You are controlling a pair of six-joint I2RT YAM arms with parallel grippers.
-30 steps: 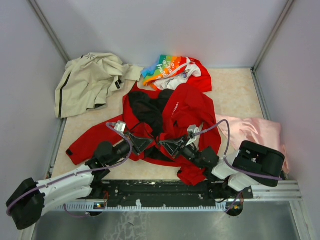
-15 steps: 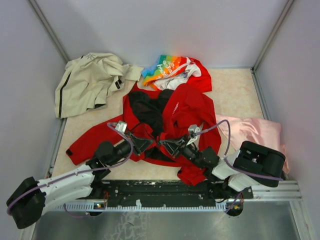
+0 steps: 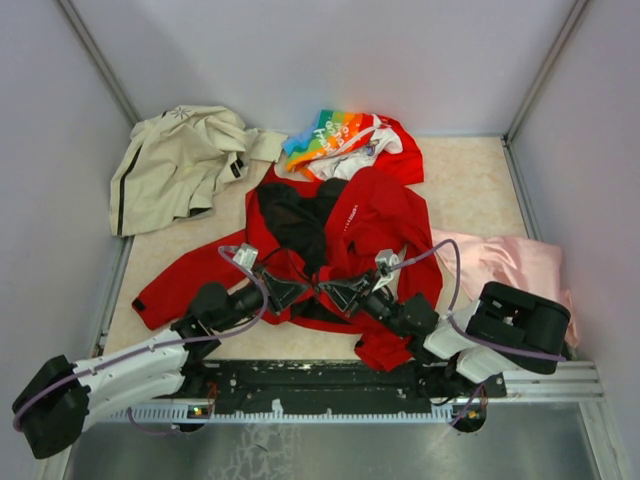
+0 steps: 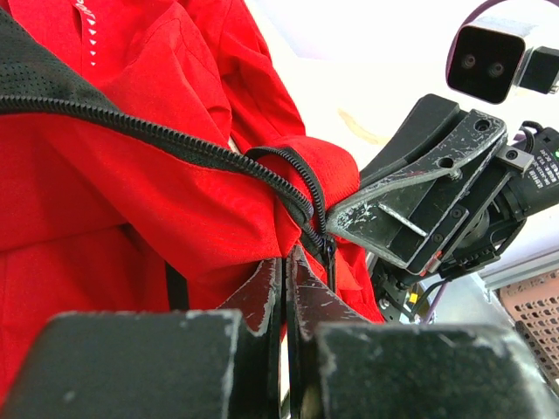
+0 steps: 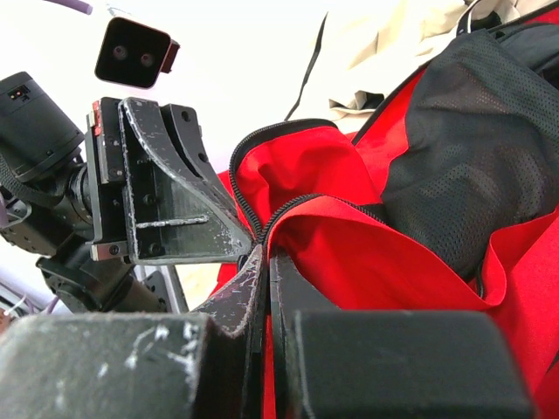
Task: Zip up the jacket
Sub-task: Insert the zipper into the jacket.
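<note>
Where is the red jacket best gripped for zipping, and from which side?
Pinch the red jacket at the lower ends of its zipper edges, coming from the near side: it lies open, hem nearest, and both toothed edges converge there.

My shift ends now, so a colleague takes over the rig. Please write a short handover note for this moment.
Left gripper: jaws shut on the lower zipper edge of the bright red long-sleeved jacket.
Right gripper: jaws shut on the other zipper edge.
Jacket lies spread on the beige table, front open, black lining showing.
Done: both edges gripped.
To do: join zipper and close it.
</note>
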